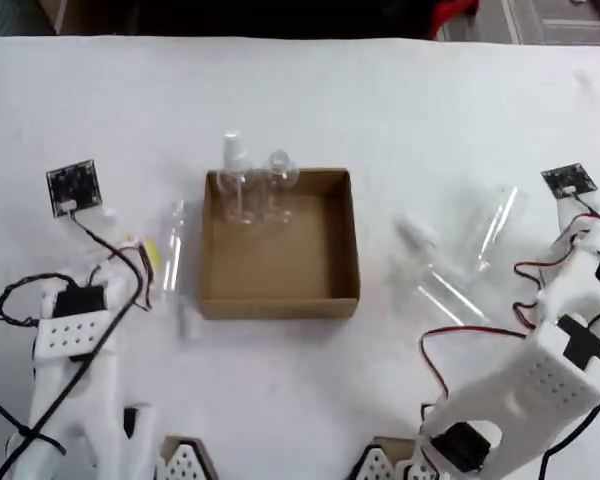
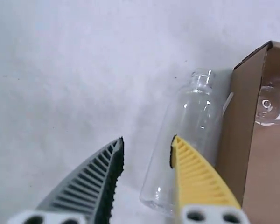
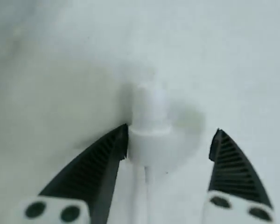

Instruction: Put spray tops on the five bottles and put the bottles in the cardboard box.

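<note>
The cardboard box (image 1: 280, 262) sits mid-table. Two clear bottles stand at its back wall, one capped with a spray top (image 1: 235, 178), one beside it (image 1: 277, 184). An uncapped bottle (image 1: 172, 245) (image 2: 186, 140) lies along the box's left wall (image 2: 245, 130). My left gripper (image 1: 142, 262) (image 2: 147, 154) is open just beside it, its yellow finger (image 2: 196, 177) over the bottle's body. A loose spray top (image 1: 188, 320) lies near the box's front left corner. My right gripper (image 3: 170, 135) is open around a white spray top (image 3: 151, 130), which touches one black finger.
Right of the box lie two clear bottles (image 1: 495, 225) (image 1: 445, 292) and another spray top (image 1: 412, 235). Small circuit boards (image 1: 73, 186) (image 1: 568, 180) with trailing wires sit at both sides. The right arm's white body (image 1: 525, 395) covers the front right.
</note>
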`<state>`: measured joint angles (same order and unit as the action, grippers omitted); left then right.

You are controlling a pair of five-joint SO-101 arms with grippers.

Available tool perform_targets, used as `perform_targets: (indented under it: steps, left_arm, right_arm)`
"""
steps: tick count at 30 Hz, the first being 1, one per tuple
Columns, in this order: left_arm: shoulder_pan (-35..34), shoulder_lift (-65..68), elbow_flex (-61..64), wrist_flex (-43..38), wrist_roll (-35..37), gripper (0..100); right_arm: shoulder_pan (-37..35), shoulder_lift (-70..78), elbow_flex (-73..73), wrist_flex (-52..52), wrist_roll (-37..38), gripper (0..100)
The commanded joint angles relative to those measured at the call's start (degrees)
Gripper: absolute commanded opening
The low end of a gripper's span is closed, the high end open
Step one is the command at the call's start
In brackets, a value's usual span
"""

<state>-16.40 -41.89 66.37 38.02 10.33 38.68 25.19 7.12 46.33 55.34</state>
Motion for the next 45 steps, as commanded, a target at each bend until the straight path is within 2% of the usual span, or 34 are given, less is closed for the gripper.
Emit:
perform_targets:
  steps: [1,8,14,24,29,35,38,45]
  left_arm:
    - [0.57,-1.54,-0.26,-1.49,0.44,16]
    - [0.31,-1.54,-0.26,-1.49,0.44,16]
    - [0.31,-1.54,-0.26,-1.49,0.44,16]
    - [0.31,-1.54,-0.26,-1.32,0.44,16]
    - [0.48,-1.54,-0.26,-1.41,0.44,16]
    - [0.48,-1.54,-0.26,-1.32,0.44,16]
    - [0.48,-1.54,-0.26,-1.41,0.44,16]
    - [0.57,-1.54,-0.26,-1.49,0.44,16]
  right_arm:
    - [-3.21,-5.58,-0.62,5.14,0.09,25.6]
    - [-6.81,-8.75,-0.79,5.93,0.0,24.8]
    - [-6.46,-8.13,-6.07,8.22,0.09,24.8]
    - [-4.09,8.84,-27.6,20.53,0.09,24.2]
    - [-3.82,14.55,-36.13,24.04,0.18,13.1]
    - [-3.65,17.54,-39.21,24.13,0.18,9.2]
    - [-3.21,17.01,-39.56,23.96,0.18,1.9]
    - [-3.47,8.75,-41.14,27.38,0.0,1.6]
